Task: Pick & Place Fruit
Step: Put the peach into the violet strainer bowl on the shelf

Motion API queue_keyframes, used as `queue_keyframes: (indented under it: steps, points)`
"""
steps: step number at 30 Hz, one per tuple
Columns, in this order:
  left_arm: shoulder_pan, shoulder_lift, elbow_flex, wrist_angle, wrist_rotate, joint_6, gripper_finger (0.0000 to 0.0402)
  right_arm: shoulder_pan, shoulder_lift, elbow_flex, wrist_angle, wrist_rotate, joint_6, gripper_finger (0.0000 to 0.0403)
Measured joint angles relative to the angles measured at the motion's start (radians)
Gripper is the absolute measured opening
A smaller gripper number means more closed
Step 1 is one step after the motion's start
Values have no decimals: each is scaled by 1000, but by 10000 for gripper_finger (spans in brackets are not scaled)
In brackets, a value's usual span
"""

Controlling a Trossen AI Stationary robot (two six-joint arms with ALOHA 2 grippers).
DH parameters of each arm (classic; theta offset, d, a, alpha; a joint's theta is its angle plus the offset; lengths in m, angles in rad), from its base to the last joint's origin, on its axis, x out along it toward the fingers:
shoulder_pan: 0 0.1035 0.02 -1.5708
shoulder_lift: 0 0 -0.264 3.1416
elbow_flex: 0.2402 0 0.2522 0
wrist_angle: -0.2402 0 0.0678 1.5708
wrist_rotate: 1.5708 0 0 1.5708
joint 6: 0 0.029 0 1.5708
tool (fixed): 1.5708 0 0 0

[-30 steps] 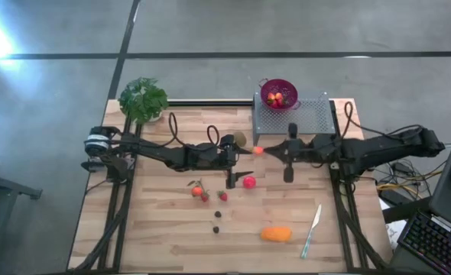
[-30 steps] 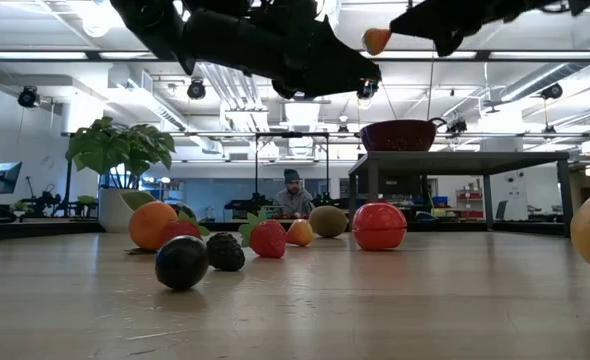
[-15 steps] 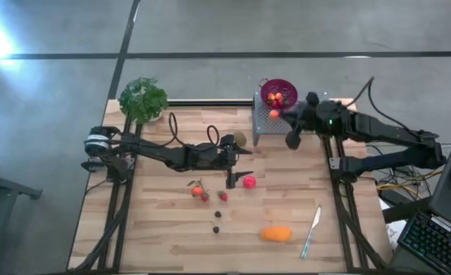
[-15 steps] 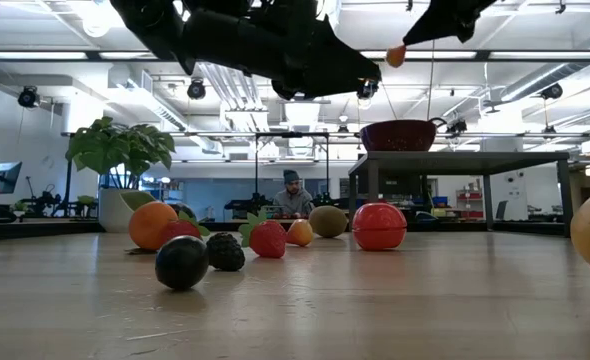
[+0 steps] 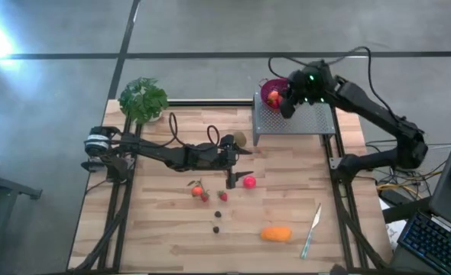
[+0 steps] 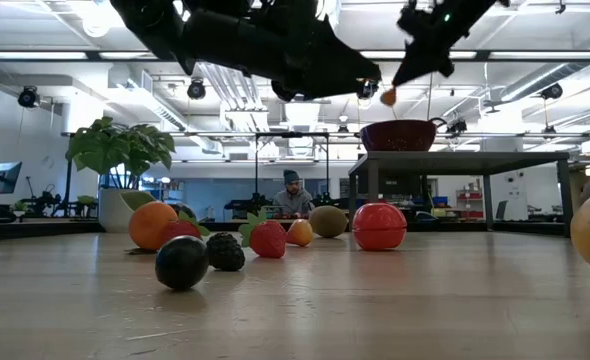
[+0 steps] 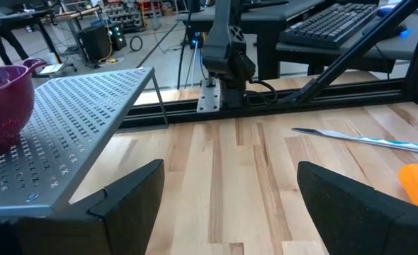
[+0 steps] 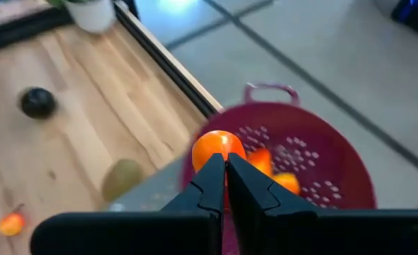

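Pinching tight, the right gripper (image 8: 223, 164) is holding a small orange fruit (image 8: 217, 147) at its fingertips, hanging it right over the near rim of the purple colander (image 8: 315, 170). From the wrist camera, a couple more orange pieces are already sitting in the bowl just past it.

In the high view the right gripper (image 5: 284, 100) is sitting at about 1 o'clock from the table's middle, over the colander (image 5: 270, 85) on the back edge of the metal rack (image 5: 306, 118). The low view shows the fruit (image 6: 387, 97) dangling a bit above the colander (image 6: 400, 134), not in it yet.

If I were doing this step, I'd push a little further toward the bowl's center before letting go, since the piece looks like it's riding near the rim and could bounce out onto the rack. Dropping lower first probably helps too.

Left gripper (image 5: 231, 160) is idling at table center with its fingers spread wide, nothing between them, kiwi (image 5: 240, 139) just beside it at 12 o'clock.

Still waiting on the table: red ball (image 5: 249, 182) and strawberries (image 5: 202, 193) around 6 o'clock of the left gripper, dark berries (image 5: 216, 222) further down, big orange piece (image 5: 277, 234) at 5 o'clock, knife (image 5: 311, 229) beside it.
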Motion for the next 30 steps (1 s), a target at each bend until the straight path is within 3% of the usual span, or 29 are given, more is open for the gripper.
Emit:
queue_keyframes:
  steps: [14,30]
  points:
    - [0,0,0,-32,0,0,328,-153,217,101,-81,-23,-12,8]
    - [0,0,0,-34,0,0,328,-169,250,100,-122,65,-15,8]
